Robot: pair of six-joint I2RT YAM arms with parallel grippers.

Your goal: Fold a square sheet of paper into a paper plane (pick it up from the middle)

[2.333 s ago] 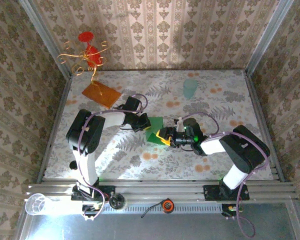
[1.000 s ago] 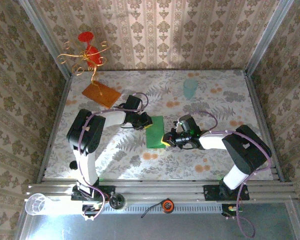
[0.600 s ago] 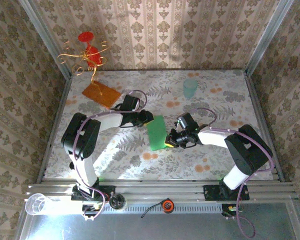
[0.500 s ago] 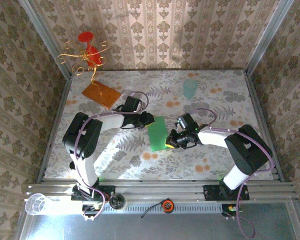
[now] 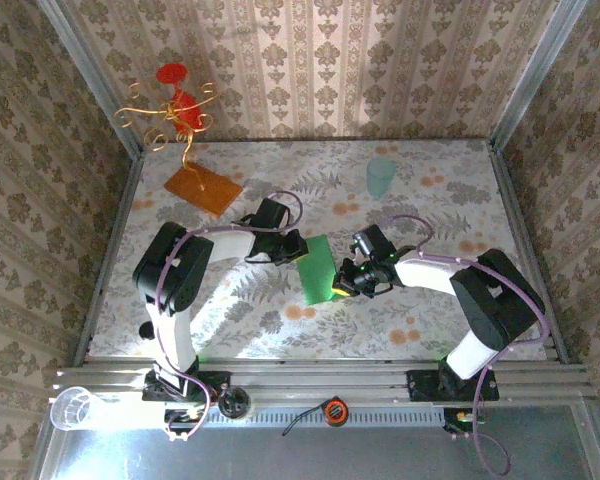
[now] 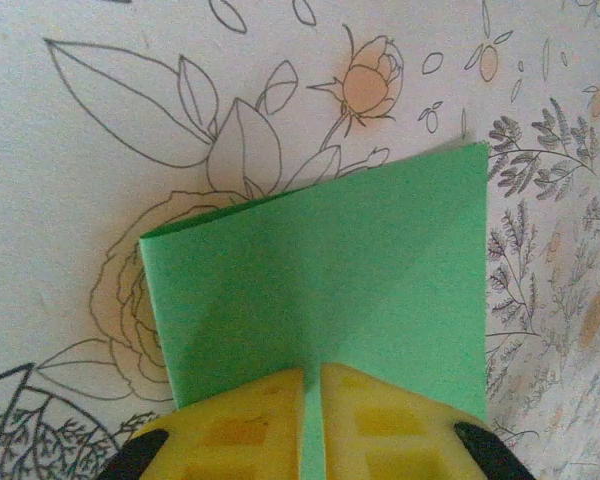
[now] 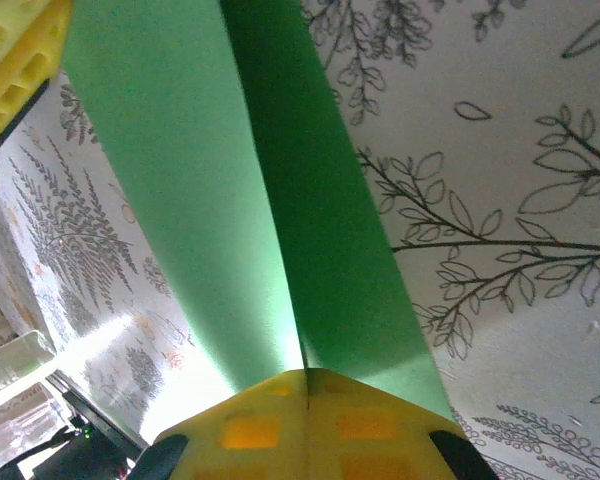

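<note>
paper plane (image 5: 317, 270): green sheet, folded long and narrow, lying at a slant near the middle of the table (image 5: 450, 210), between the two grippers.
paper, left wrist view: the paper plane (image 6: 320, 270) shows a folded edge on its left side and faint diagonal creases; its far right corner is sharp and square.
paper, right wrist view: the paper plane (image 7: 230, 190) has one long crease down its length, one side brightly lit and the other in shade.
contact with table: cannot tell whether the paper rests on the cloth or hangs just above it.
left gripper (image 5: 292, 250): slightly open over the far left end of the paper. in the left wrist view the left gripper (image 6: 312, 400) has both yellow pads (image 6: 230, 430) close together, with only a thin green strip between them.
right gripper (image 5: 338, 285): clamped on the near right end of the paper. in the right wrist view the right gripper (image 7: 305, 385) has its pads meeting where the crease runs in.
left gripper seen from the right wrist: a yellow pad of the left gripper (image 7: 15, 50) sits at the paper's other end.
arms: both reach inward from the near edge, with the wrists close together.
orange-brown board (image 5: 202, 187): flat on the table's far left, well apart from the paper.
red and gold wire ornament (image 5: 175, 105): stands at the far left corner, just behind the board.
pale green cup (image 5: 381, 176): upright at far right of centre.
clear cup (image 5: 75, 407): on its side on the near rail, at left.
</note>
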